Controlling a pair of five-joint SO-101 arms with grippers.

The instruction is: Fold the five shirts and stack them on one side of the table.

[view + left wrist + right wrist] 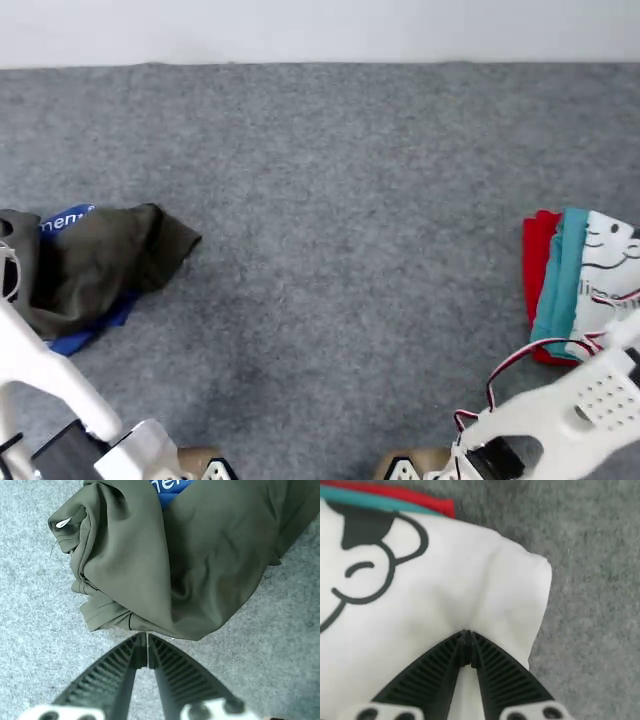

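An olive shirt (95,262) lies crumpled on top of a blue shirt (68,219) at the table's left side. In the left wrist view my left gripper (146,639) is shut, its tips well above the table, with grey table showing between its fingers. At the right side lies a folded stack: a red shirt (537,270) at the bottom, a teal shirt (560,285) over it, and a white shirt (610,265) with a black cartoon print on top. My right gripper (466,635) is shut on a crease of the white shirt (420,595).
Grey felt covers the table (340,220), with a broad bare stretch between the two piles. A white wall runs along the far edge. The arm bases (400,468) sit at the near edge, and a red wire (510,365) loops by the right arm.
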